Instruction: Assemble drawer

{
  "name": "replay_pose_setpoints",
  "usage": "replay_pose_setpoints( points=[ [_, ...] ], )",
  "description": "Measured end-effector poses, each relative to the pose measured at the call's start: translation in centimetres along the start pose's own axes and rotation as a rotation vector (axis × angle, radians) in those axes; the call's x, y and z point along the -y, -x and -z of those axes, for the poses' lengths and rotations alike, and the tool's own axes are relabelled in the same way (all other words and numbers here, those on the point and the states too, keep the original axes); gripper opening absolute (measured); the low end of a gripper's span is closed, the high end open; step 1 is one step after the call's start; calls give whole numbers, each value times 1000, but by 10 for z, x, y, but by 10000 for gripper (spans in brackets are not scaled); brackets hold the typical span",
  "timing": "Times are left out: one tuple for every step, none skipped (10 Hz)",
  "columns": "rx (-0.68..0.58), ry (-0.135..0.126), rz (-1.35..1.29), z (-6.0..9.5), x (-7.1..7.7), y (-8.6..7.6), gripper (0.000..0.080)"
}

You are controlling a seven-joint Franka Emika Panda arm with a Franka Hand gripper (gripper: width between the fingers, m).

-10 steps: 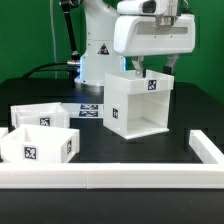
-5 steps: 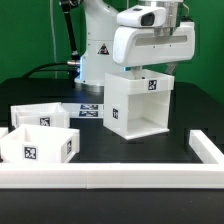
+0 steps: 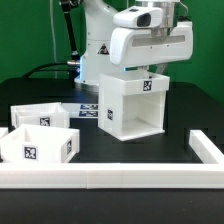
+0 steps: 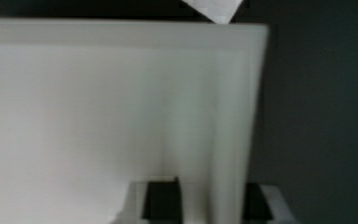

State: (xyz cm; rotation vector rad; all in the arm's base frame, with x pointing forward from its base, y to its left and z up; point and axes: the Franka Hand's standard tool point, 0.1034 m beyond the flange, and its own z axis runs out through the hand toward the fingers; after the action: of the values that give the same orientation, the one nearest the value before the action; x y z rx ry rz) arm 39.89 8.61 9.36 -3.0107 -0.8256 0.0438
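The drawer's white cube-like housing (image 3: 132, 105) stands on the black table with its open front toward the camera and a square tag on its top. My gripper (image 3: 150, 70) comes down from above and is shut on the housing's upper wall. In the wrist view the wall (image 4: 208, 120) runs between the two dark fingertips (image 4: 155, 200), and the gripper (image 4: 208, 202) pinches it. Two smaller open-topped trays, one behind (image 3: 40, 114) and one in front (image 3: 40, 146), stand at the exterior view's left, apart from the housing.
A long low white rail (image 3: 100, 178) runs along the front of the table and turns back at the exterior view's right (image 3: 206, 150). The marker board (image 3: 90, 110) lies flat behind the trays. The robot's base (image 3: 95, 50) stands behind the housing.
The housing and my gripper on it have shifted toward the exterior view's left, closer to the trays. The trays and rail have not moved.
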Motion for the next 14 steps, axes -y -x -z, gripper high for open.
replay_pose_setpoints(
  points=[
    [0, 0, 0, 0, 0, 0, 82],
    [0, 0, 0, 0, 0, 0, 36],
    [0, 0, 0, 0, 0, 0, 36],
    [0, 0, 0, 0, 0, 0, 36],
    [0, 0, 0, 0, 0, 0, 36],
    [0, 0, 0, 0, 0, 0, 36],
    [2, -1, -4, 1, -2, -1, 36],
    [3, -3, -15, 2, -9, -8, 36],
    [1, -6, -23, 2, -15, -17, 37],
    [-3, -8, -34, 2, -22, -26, 38],
    [-8, -9, -45, 2, -30, -34, 38],
    [-21, -8, -62, 2, -40, -47, 38],
    [-37, -6, -93, 3, -50, -62, 38],
    [-51, -5, -111, 4, -58, -74, 38]
  ],
)
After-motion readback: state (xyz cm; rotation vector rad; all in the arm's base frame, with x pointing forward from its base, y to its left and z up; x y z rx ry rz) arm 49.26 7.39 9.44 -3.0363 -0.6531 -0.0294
